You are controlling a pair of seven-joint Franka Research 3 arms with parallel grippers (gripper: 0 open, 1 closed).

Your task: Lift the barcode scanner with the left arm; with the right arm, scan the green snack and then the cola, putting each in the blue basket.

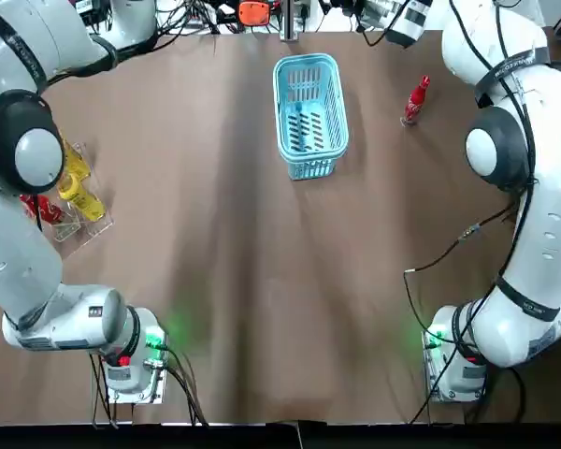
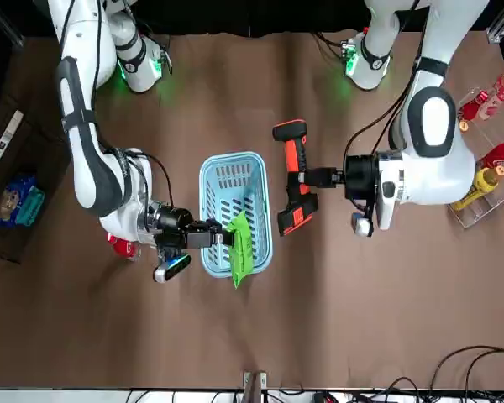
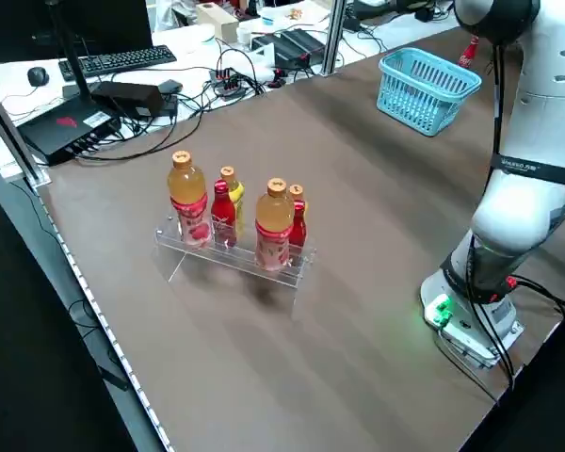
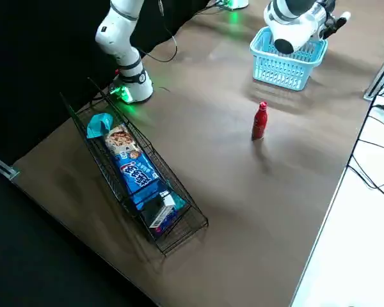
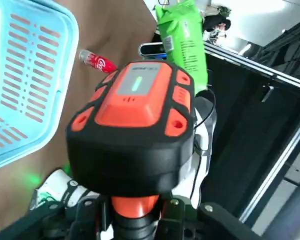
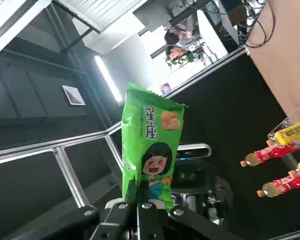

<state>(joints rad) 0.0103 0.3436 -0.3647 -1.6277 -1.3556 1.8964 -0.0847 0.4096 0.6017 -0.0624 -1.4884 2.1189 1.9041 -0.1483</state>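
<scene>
Snack (image 2: pixel 240 248) gripped in our right hand (image 2: pixel 223 238); scanner (image 2: pixel 292 189), clutched by the left hand (image 2: pixel 317 177), waits near its left, beside the basket (image 2: pixel 204 197).

A robotics lab is showing: an arm base (image 3: pixel 466 318) is glowing green on the brown table (image 3: pixel 377 212), while a keyboard (image 3: pixel 118 60), cables (image 3: pixel 165 130) and a black box (image 3: pixel 68 123) are lying beside it.
</scene>
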